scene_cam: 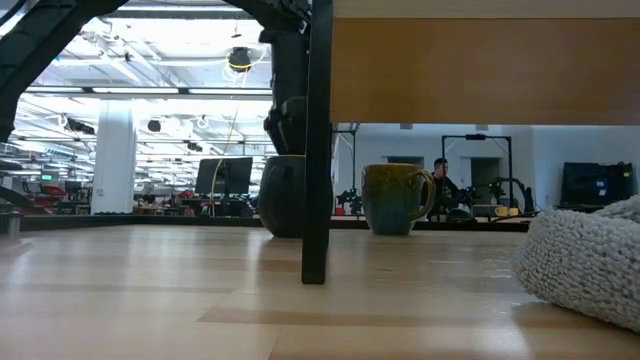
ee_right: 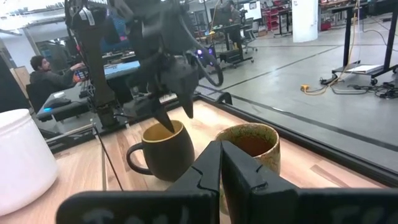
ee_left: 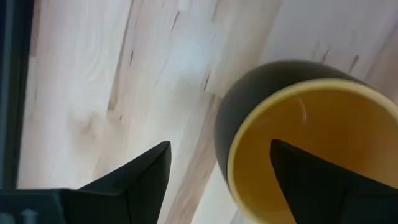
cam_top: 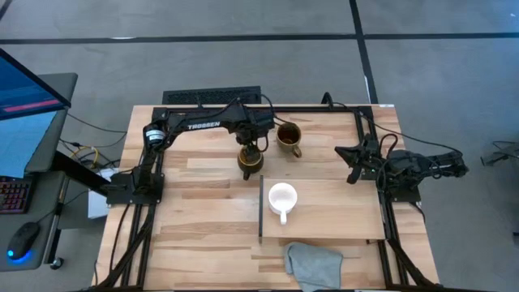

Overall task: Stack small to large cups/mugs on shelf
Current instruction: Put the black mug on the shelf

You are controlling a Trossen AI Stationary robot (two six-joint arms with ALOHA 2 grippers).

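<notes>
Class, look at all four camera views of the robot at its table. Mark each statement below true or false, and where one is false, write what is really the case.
1. The white mug stands on the shelf. True.
2. The black mug stands on the shelf. False: it stands on the table, beside the shelf's dark edge.
3. The left gripper has one finger inside the black mug's rim and one outside. True.
4. The olive mug lies tipped on its side. False: it stands upright on the table.
5. The right gripper holds the grey cloth. False: it is shut on nothing, near the table's right edge; the cloth lies at the front edge.
</notes>
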